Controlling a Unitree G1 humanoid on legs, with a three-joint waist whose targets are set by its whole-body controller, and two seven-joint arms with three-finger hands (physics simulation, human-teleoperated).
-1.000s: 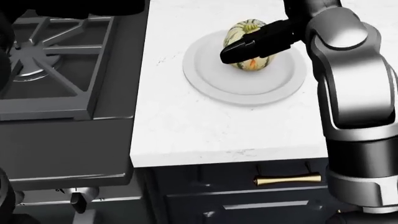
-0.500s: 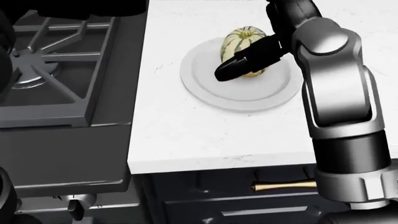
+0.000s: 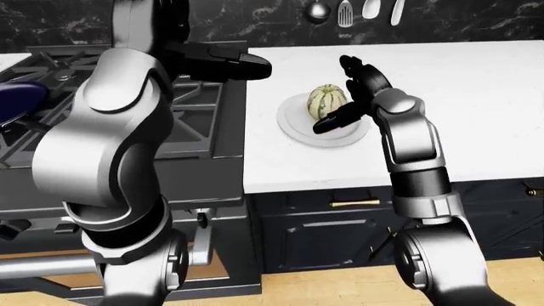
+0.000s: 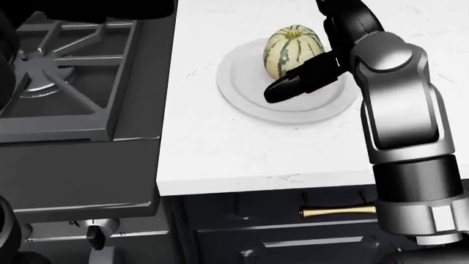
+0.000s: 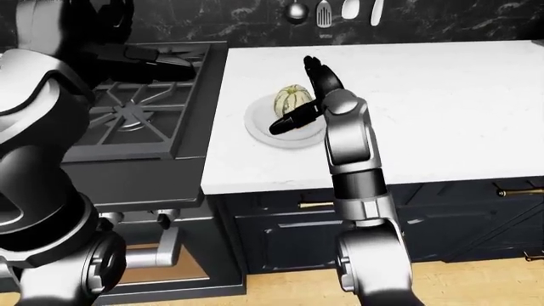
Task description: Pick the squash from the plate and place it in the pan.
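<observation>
One squash, pale with green stripes, is seen lying on a round white plate on the white counter, just right of the stove in the head view. The right hand is held against the squash's right side, with its fingers spread open: one dark finger is stretched across the plate below the squash, while the others are raised above and beside it, as shown in the left-eye view. The squash is not closed upon, and whether it is actually touched cannot be told.

The left hand is held out over the stove's right edge in the left-eye view, its fingers extended flat and nothing gripped. A dark blue pan is partly seen at the far left of that view, on the stove grates and well apart from the plate. Utensils are hung on the dark wall above the counter. Dark cabinets with a brass handle are seen beneath the counter.
</observation>
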